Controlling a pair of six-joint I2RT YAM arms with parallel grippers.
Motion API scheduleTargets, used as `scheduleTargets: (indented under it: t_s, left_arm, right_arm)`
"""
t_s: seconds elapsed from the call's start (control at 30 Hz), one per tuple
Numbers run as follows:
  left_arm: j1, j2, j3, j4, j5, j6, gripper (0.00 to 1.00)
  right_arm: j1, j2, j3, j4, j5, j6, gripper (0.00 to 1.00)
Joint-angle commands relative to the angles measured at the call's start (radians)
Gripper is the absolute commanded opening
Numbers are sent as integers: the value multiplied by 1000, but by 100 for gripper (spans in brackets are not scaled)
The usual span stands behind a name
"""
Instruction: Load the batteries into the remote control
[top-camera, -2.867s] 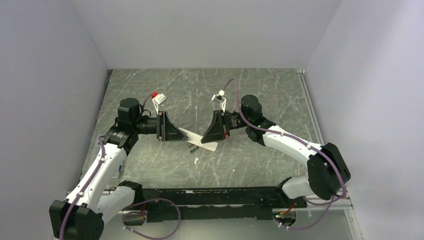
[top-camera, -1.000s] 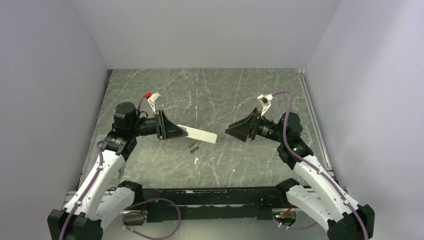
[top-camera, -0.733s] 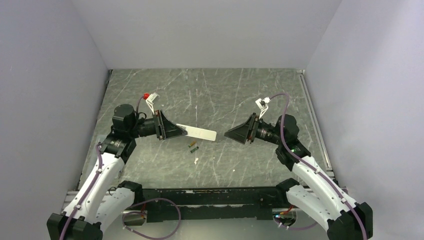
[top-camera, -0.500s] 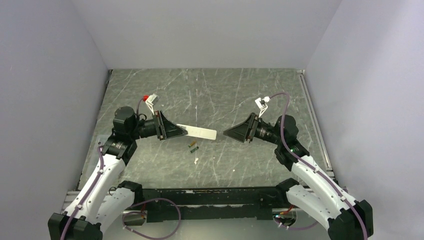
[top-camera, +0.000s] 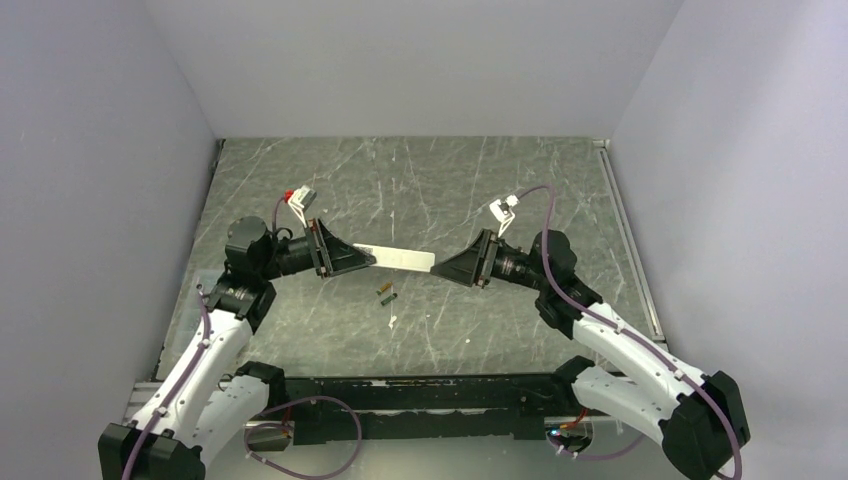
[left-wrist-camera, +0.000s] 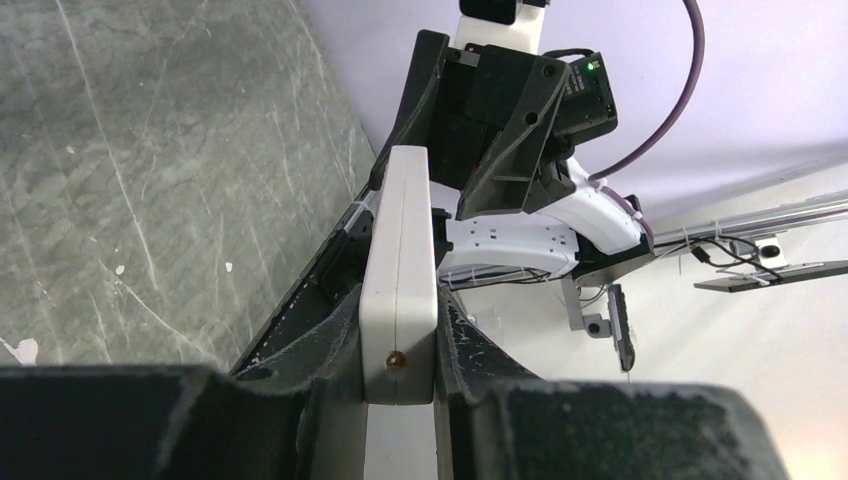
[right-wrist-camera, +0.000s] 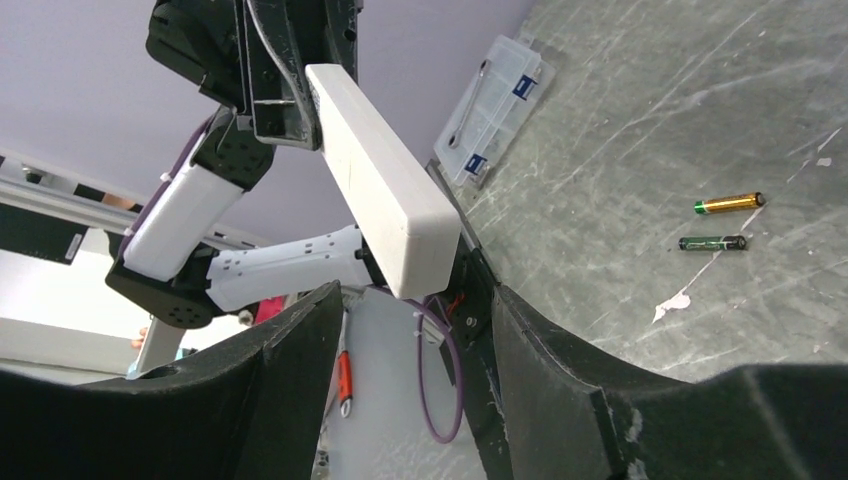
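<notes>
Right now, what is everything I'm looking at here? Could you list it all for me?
remote: one, white, held above the table by one end
gold battery: one, lying on the table
green battery: one, beside the gold one
scrap: one, white, tiny, on the table near the batteries
box: one, clear plastic with blue labels, near the table's edge
table: one, grey with pale scratches, between pale walls
arms: two, white and black, left arm and right arm
left fingers: one pair, black, shut on the remote's end
right fingers: one pair, black, open at the remote's free end, not gripping
</notes>
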Motion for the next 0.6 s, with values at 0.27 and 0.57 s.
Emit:
scheduleTargets:
  t_s: [0.27, 0.57]
  left_arm:
    - [-4, -29, 5, 59, 10, -15, 0]
    - [-5, -47, 2, 20, 1, 16, 0]
  right_arm:
    - [45, 47, 64, 98, 71, 15, 56]
    - [71, 80, 85, 141, 104, 37, 53]
